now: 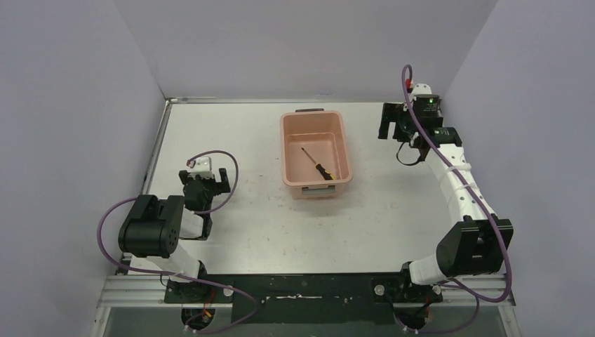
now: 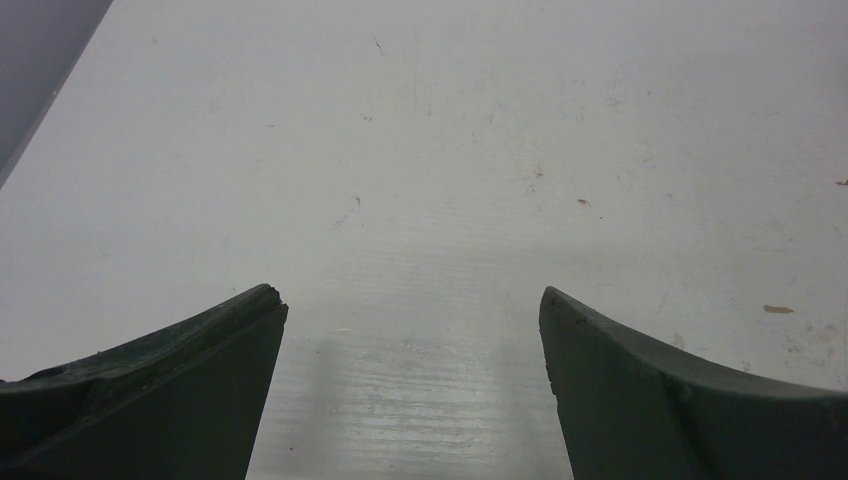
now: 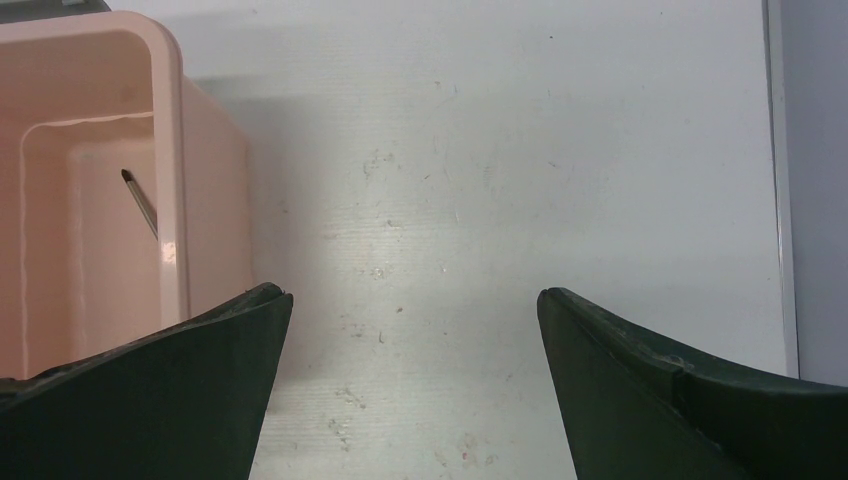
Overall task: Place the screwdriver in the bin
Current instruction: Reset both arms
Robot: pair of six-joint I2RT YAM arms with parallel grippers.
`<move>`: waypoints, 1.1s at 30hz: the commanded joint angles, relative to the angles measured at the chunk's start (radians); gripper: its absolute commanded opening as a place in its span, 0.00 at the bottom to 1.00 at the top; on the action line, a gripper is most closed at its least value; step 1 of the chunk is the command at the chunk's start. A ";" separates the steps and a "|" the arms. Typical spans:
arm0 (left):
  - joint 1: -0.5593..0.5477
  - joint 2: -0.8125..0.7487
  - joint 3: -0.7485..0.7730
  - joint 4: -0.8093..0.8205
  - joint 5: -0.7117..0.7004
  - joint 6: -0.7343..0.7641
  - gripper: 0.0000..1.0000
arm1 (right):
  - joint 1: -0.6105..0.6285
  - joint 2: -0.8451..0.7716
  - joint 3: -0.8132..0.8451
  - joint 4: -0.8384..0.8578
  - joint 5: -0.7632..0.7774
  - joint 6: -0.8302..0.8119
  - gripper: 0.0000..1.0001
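The salmon-pink bin (image 1: 290, 151) stands at the middle back of the table. Inside it the screwdriver (image 1: 317, 164) lies on the floor, its yellow-and-black handle toward the near right corner and its thin shaft pointing back left. The right wrist view catches the bin's wall (image 3: 205, 200) at the left with the shaft tip (image 3: 140, 200) showing inside. My right gripper (image 1: 390, 123) hovers to the right of the bin, open and empty (image 3: 412, 295). My left gripper (image 1: 208, 181) sits low at the left, open over bare table (image 2: 412, 295), well clear of the bin.
Grey walls close the table in on the left, back and right. A metal edge strip (image 3: 783, 200) runs along the table's right side near the right gripper. The arm bases (image 1: 302, 295) stand on the near edge.
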 commanded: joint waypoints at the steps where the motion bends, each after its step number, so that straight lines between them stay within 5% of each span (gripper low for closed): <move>1: -0.001 -0.005 0.018 0.029 0.006 0.008 0.97 | 0.000 -0.041 0.031 0.048 0.004 0.002 1.00; 23: 0.000 -0.006 0.018 0.029 0.006 0.010 0.97 | 0.001 -0.041 0.017 0.046 0.000 -0.016 1.00; 30: -0.001 -0.005 0.017 0.030 0.005 0.009 0.97 | 0.001 -0.051 -0.002 0.074 0.263 0.080 1.00; 33: -0.001 -0.005 0.017 0.029 0.006 0.010 0.97 | 0.000 -0.057 -0.005 0.079 0.210 0.065 1.00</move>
